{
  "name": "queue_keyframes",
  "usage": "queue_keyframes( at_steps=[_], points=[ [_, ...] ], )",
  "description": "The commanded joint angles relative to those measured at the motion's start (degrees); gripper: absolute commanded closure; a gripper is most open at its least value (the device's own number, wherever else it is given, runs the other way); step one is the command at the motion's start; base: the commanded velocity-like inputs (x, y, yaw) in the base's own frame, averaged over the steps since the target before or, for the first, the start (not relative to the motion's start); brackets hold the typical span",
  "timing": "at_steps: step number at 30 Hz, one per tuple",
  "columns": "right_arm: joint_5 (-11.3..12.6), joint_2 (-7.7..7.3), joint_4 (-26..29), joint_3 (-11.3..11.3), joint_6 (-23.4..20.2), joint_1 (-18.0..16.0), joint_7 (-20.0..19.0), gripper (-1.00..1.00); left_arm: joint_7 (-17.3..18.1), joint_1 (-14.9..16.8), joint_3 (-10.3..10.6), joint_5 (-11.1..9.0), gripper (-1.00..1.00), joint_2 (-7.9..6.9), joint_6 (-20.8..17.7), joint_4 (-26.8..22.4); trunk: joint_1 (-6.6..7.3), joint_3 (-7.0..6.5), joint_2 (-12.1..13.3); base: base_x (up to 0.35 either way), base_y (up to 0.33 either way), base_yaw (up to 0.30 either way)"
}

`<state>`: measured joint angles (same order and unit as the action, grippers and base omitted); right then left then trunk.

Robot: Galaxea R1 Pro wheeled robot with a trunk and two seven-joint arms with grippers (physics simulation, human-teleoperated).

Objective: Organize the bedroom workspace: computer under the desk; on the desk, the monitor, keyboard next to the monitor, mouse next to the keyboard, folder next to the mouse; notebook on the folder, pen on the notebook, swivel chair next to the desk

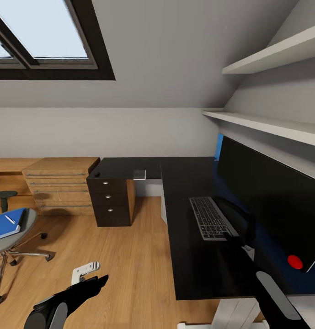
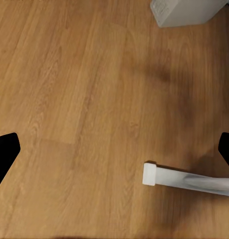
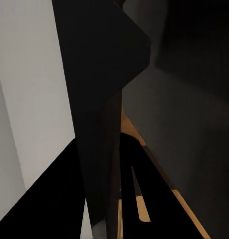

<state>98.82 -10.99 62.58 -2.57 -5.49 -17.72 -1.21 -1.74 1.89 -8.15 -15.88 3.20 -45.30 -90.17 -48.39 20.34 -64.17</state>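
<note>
The long black desk (image 1: 189, 265) runs along the right wall, with the wide black monitor (image 1: 271, 201) standing on it. My right gripper holds the dark keyboard (image 1: 211, 218) up over the desk, in front of the screen. A small black mouse (image 1: 97, 174) sits on the desk's far left corner. At the left the swivel chair (image 1: 15, 237) holds the blue folder (image 1: 4, 226) and the white pen (image 1: 10, 220). My left gripper (image 2: 114, 149) hangs open over the floor near the white computer (image 2: 186, 12). My right arm (image 1: 276, 297) reaches over the desk's near end; its fingers are closed on the keyboard.
A light wooden drawer cabinet (image 1: 61, 185) stands at the back left, beside the desk's black drawers (image 1: 109, 201). A white desk foot (image 2: 186, 180) lies on the wood floor (image 1: 130, 260). Shelves (image 1: 271, 125) hang above the monitor, with a blue wall panel (image 1: 220, 144) behind it.
</note>
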Motion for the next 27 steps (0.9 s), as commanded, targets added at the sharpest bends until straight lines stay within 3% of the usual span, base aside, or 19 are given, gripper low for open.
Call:
queue_keyframes(
  at_steps=[1, 10, 19, 27],
  points=[
    [0.58, 0.07, 0.0, -0.13, 0.33, -0.03, -0.19, 1.0, -0.19, 0.04, -0.11, -0.47, -1.0, 0.05, -0.32, -0.06, 0.0, 0.07, -0.04, 0.0, 0.0, 0.0],
    [0.66, 0.32, 0.0, -0.15, 0.83, -0.12, -0.11, 1.0, -0.19, 0.07, -0.11, -0.47, -1.0, 0.05, -0.32, -0.01, 0.0, 0.07, -0.04, 0.006, 0.001, 0.0],
    [0.67, 0.35, -0.08, -0.17, 0.87, -0.12, -0.1, 1.0, -0.2, 0.05, -0.11, -0.51, -1.0, 0.11, -0.33, -0.01, 0.0, 0.07, -0.04, 0.225, 0.044, 0.0],
    [0.66, 0.36, -0.04, -0.21, 0.91, -0.13, -0.1, 1.0, -0.19, 0.04, -0.12, -0.55, -1.0, 0.05, -0.47, -0.01, 0.0, 0.07, -0.04, 0.037, 0.003, 0.0]
  ],
)
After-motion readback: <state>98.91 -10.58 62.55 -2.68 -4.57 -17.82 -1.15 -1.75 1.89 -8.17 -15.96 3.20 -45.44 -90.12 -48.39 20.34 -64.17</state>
